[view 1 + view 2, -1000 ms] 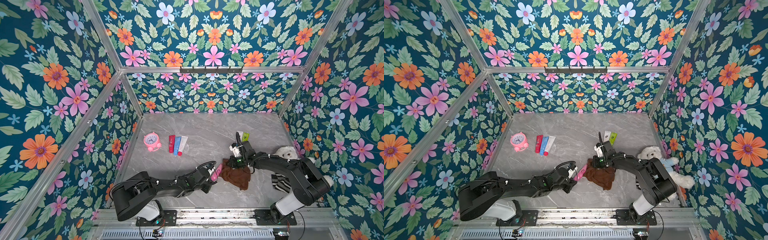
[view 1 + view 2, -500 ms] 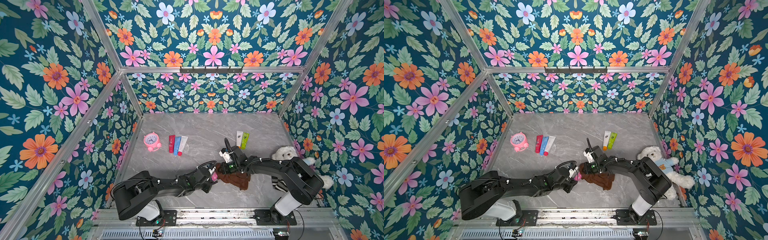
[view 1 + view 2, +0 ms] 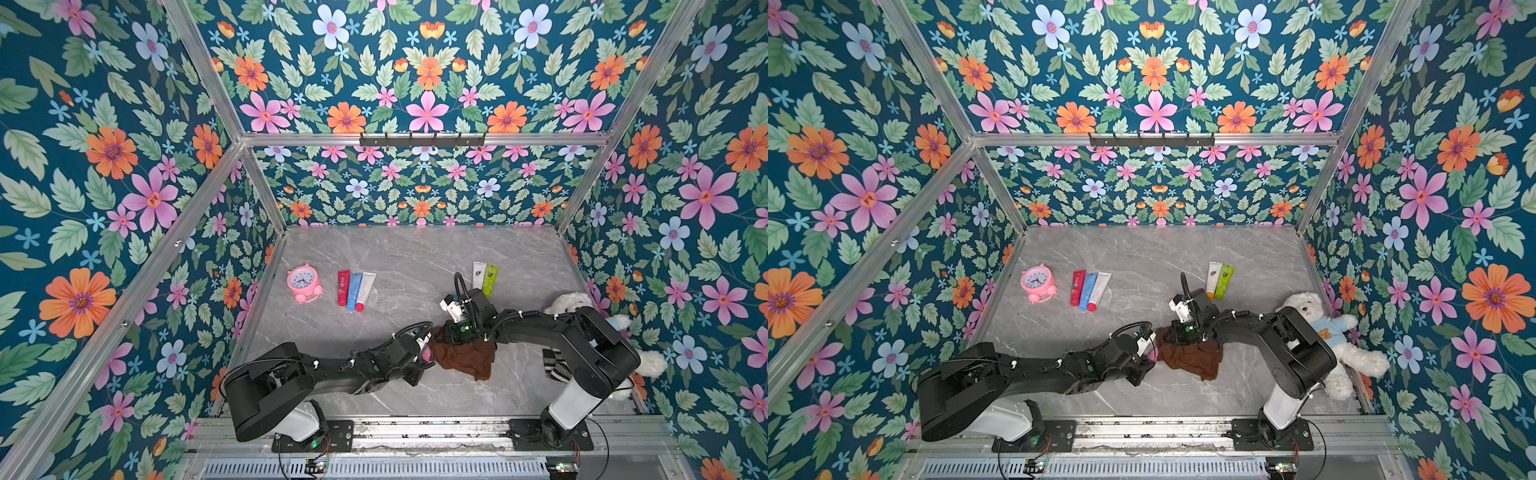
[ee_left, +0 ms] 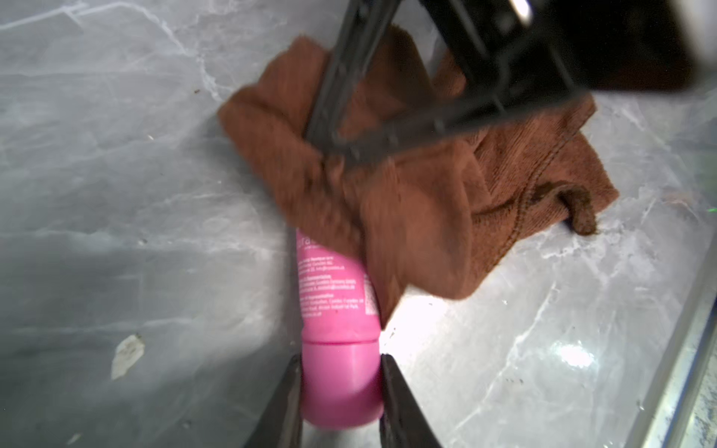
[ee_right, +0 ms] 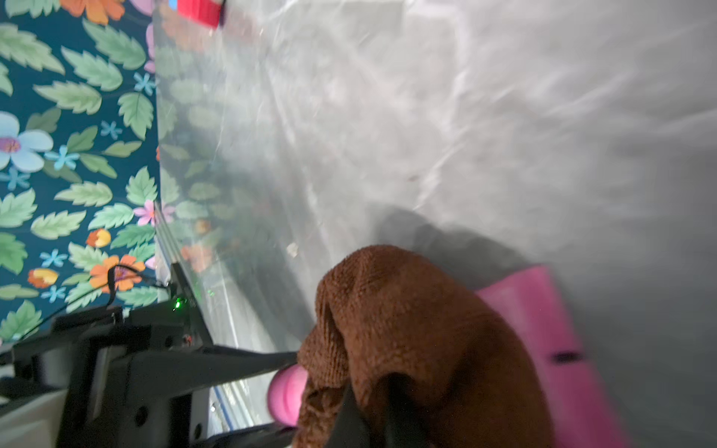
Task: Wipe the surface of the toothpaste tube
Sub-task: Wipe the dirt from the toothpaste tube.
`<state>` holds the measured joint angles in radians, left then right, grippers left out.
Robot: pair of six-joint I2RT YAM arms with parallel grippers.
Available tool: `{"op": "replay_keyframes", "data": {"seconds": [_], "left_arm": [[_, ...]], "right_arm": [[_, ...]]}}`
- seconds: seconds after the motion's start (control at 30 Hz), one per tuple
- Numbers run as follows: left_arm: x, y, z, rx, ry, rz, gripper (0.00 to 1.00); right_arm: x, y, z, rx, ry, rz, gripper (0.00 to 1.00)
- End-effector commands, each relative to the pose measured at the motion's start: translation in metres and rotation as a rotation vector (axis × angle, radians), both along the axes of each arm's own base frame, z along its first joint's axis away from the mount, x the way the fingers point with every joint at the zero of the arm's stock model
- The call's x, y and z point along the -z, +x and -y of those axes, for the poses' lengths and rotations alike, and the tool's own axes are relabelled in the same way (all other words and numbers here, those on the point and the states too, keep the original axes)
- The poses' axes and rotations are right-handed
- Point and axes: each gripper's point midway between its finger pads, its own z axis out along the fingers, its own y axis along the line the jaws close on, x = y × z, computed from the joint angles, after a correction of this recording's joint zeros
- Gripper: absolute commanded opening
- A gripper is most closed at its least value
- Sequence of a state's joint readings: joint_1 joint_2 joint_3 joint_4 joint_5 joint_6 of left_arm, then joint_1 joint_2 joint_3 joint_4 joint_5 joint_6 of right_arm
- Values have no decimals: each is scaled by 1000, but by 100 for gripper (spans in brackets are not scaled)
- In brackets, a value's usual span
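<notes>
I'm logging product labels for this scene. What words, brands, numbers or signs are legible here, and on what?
"PRO": lengthwise on the white tube with the red cap.
Red tube: white lettering, too small to read.
Pink toothpaste tube: white fine print, blurred; larger letters partly hidden by the brown cloth.
Pink clock: dial numerals too small.
Pale tube and green tube: leaf-like logo each, no readable words.

Pink plastic toothpaste tube on grey marble tabletop, front centre, far end under brown terry cloth. Pink alarm clock back left, three flat-lying tubes just right of it. Two more tubes back right. White plush teddy bear far right.
</notes>
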<state>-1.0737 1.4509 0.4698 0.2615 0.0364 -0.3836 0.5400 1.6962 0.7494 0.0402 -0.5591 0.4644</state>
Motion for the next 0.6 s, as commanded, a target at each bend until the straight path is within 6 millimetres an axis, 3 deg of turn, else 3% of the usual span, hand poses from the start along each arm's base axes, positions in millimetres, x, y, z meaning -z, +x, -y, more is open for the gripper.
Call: {"op": "replay_keyframes", "data": {"seconds": [0.0, 0.17, 0.23, 0.3, 0.4, 0.5, 0.57], "left_arm": [[-1, -1, 0, 12, 2, 6, 0], [0, -1, -1, 8, 6, 6, 0], [-1, 0, -1, 3, 5, 9, 0], [0, 0, -1, 3, 6, 8, 0], [1, 0, 0, 7, 10, 3, 0], [2, -1, 1, 11, 11, 2, 0], [1, -1, 1, 11, 9, 2, 0]], "right_arm": [[38, -1, 52, 76, -299, -21, 0], [30, -14, 34, 32, -227, -29, 0], [24, -31, 16, -15, -181, -39, 0], [4, -46, -5, -56, -109, -22, 0], [-3, -70, -24, -108, -57, -50, 0], [4, -80, -23, -117, -60, -74, 0], [13, -75, -11, -93, -105, -77, 0]]}}
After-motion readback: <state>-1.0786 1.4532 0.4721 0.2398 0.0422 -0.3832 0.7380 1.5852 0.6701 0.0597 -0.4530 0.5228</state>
